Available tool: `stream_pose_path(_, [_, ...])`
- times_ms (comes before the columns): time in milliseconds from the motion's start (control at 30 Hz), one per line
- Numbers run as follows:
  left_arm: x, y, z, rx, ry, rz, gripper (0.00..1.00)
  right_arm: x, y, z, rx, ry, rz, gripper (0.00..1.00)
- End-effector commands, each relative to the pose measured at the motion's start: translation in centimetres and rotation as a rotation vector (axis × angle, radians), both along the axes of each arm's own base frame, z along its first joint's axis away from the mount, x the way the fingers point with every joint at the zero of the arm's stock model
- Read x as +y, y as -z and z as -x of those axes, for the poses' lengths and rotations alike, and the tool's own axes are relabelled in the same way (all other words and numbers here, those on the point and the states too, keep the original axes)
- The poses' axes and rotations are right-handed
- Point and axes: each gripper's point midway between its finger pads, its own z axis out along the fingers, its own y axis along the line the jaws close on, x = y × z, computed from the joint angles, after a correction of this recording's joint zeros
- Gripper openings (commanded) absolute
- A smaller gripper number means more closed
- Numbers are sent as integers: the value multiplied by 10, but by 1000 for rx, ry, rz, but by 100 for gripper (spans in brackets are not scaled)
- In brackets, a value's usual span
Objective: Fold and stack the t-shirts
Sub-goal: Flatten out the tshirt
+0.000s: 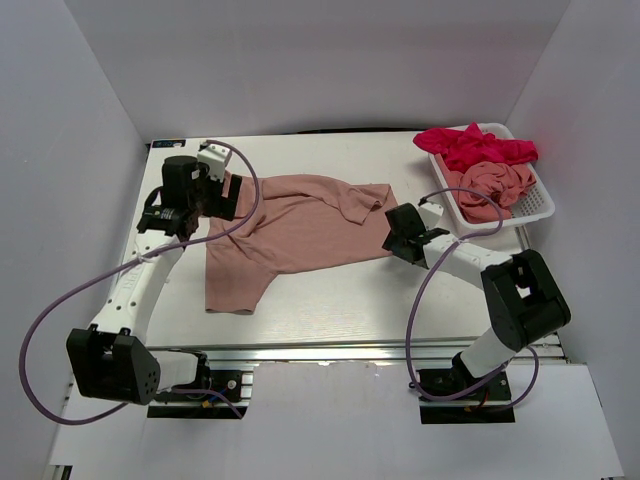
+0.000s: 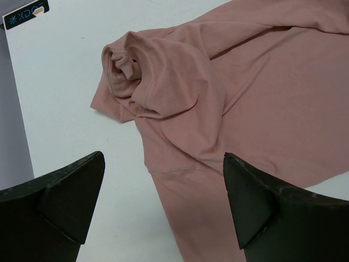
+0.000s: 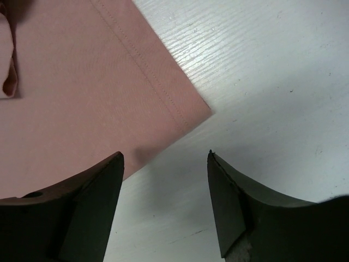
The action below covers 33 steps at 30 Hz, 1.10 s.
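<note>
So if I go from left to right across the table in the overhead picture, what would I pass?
left end effector → salmon-pink t-shirt spread on the table → right end effector → white mesh basket

Plain salmon-pink t-shirt [image 1: 300, 235], white table [image 1: 330, 310]

Mid counter [image 1: 330, 300]: salmon-pink t-shirt [image 1: 300, 232] spread out, slightly rumpled, one corner folded over near top right. Over its left edge, left fingers [image 1: 228, 196]; at its right hem corner, right fingers [image 1: 395, 225]. Far right: white mesh basket [image 1: 537, 205] holding crumpled magenta-red t-shirt [image 1: 475, 147] and second pink t-shirt [image 1: 497, 182].
</note>
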Motion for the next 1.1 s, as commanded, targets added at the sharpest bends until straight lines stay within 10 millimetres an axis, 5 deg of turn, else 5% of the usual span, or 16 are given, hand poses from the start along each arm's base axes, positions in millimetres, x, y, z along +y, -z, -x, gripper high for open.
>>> stream_pose_path(0, [-1, -17, -7, -43, -7, 13, 98, -6, 3, -4, -20, 53, 13, 65])
stream_pose_path(600, [8, -20, -9, -16, -28, -37, 98, 2, 4, -27, -50, 43, 34, 58])
stream_pose_path(933, [8, -26, -8, -8, -20, -52, 98, -6, 0, -29, -89, 64, 57, 3])
stream_pose_path(1067, [10, -30, -8, -17, -21, -61, 98, -3, -2, -27, -88, 60, 38, 0])
